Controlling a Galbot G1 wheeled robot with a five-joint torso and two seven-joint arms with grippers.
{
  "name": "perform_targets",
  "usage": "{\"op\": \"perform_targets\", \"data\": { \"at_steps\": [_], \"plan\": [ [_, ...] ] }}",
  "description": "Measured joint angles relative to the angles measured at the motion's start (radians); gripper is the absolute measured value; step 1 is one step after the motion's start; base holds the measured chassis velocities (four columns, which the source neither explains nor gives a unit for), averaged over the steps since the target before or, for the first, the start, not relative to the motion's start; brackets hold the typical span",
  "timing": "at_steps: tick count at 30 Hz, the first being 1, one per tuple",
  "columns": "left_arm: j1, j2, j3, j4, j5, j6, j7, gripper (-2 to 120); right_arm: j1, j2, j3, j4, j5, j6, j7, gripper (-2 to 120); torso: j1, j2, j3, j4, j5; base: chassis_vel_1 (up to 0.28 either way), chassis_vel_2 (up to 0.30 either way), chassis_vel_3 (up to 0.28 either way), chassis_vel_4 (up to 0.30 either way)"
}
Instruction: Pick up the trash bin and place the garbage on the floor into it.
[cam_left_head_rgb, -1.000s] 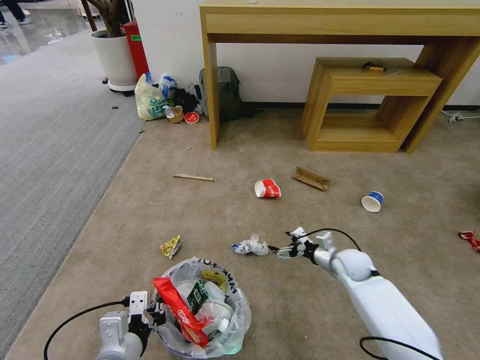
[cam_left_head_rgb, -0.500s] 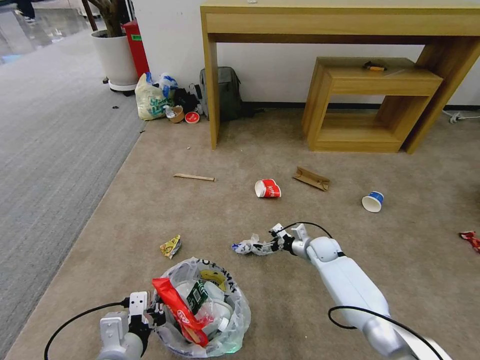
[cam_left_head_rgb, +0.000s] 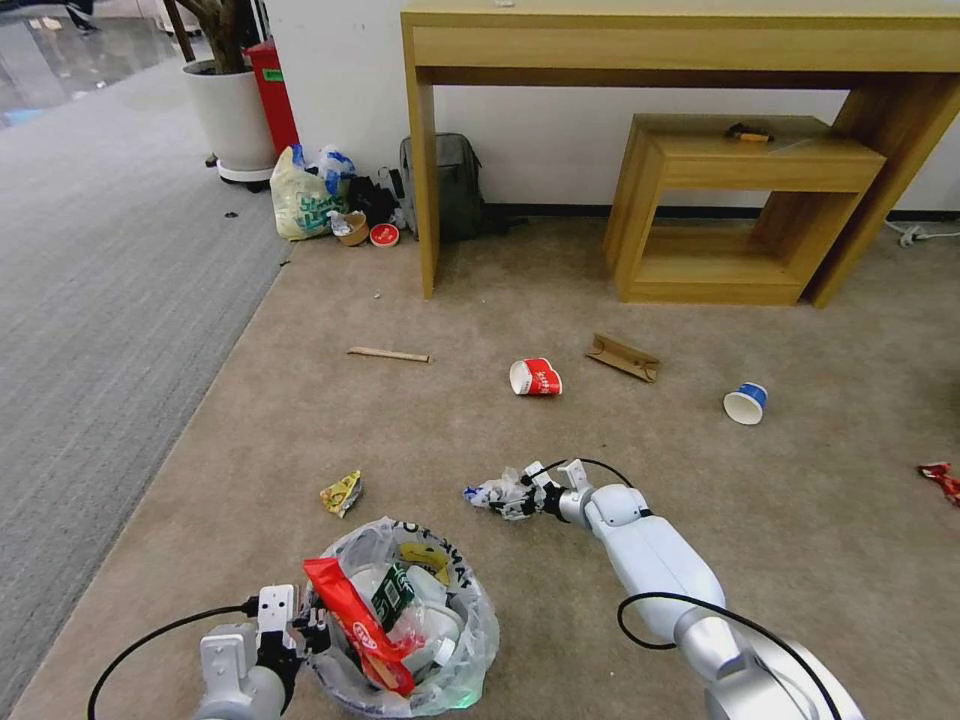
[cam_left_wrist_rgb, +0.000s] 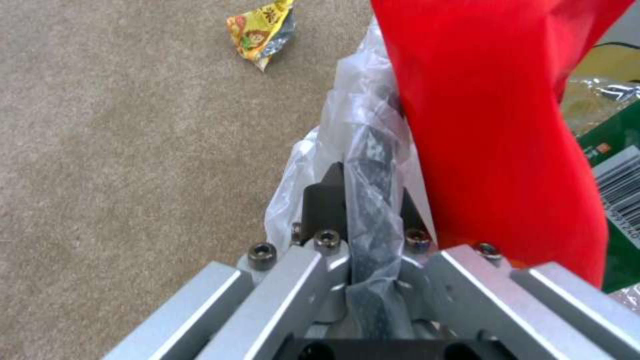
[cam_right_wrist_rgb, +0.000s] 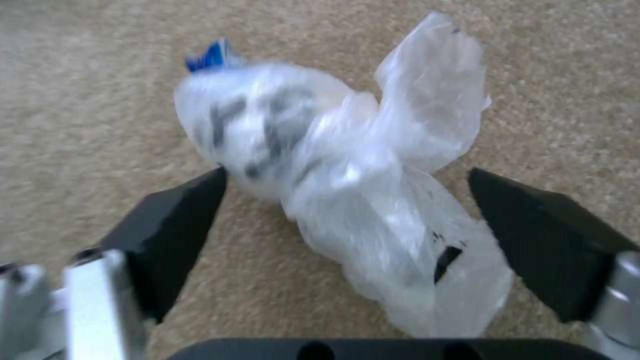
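We're mid-pickup here. Our left gripper (cam_left_wrist_rgb: 363, 220) is clamped on the rim of the trash bin (cam_left_head_rgb: 470, 640), held low at our left, already stuffed with a red wrapper (cam_left_head_rgb: 355, 625). Our right gripper (cam_right_wrist_rgb: 347, 240) is down on the floor (cam_left_head_rgb: 400, 440) with its jaws wide apart, straddling the crumpled plastic wrapper (cam_right_wrist_rgb: 333, 165), just ahead of the bin. Next, we reckon, calls for squeezing shut on that soft bundle, lifting, then swinging across over the bin.
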Motion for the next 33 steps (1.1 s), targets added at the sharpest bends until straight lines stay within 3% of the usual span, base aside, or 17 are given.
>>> {"op": "perform_targets", "data": {
  "at_steps": [14,16,18,24,33],
  "plan": [
    [-0.01,0.007,0.0,0.006,0.001,0.005,0.0,0,0.005,0.026,0.012,-0.032,0.003,0.005,0.064,33,0.0,0.0,0.0,0.0001,0.0002,0.0,0.0,0.0,0.0],
    [-0.012,0.008,0.0,0.006,0.001,0.007,-0.001,0,0.004,0.024,0.013,-0.03,0.003,0.004,0.066,30,0.0,0.0,0.0,0.0001,0.0001,0.0,0.0,0.0,0.0],
    [-0.018,0.008,0.0,0.006,-0.002,0.012,-0.007,0,0.001,0.022,0.015,-0.028,0.004,0.003,0.073,18,0.0,0.0,0.0,0.0001,0.0002,0.0,0.0,0.0,0.0],
    [-0.025,0.008,0.004,0.011,-0.004,0.015,-0.01,0,-0.005,0.02,0.017,-0.025,0.004,0.005,0.097,0,0.0,0.0,0.0,0.0001,0.0002,0.0,0.0,0.0,0.0],
    [-0.054,0.017,0.004,0.021,-0.031,0.03,-0.026,0,-0.04,-0.019,0.025,0.062,0.01,0.016,0.121,0,0.0,0.0,0.0,-0.0001,0.0001,0.0,0.0,0.0,0.0]
  ]
}}
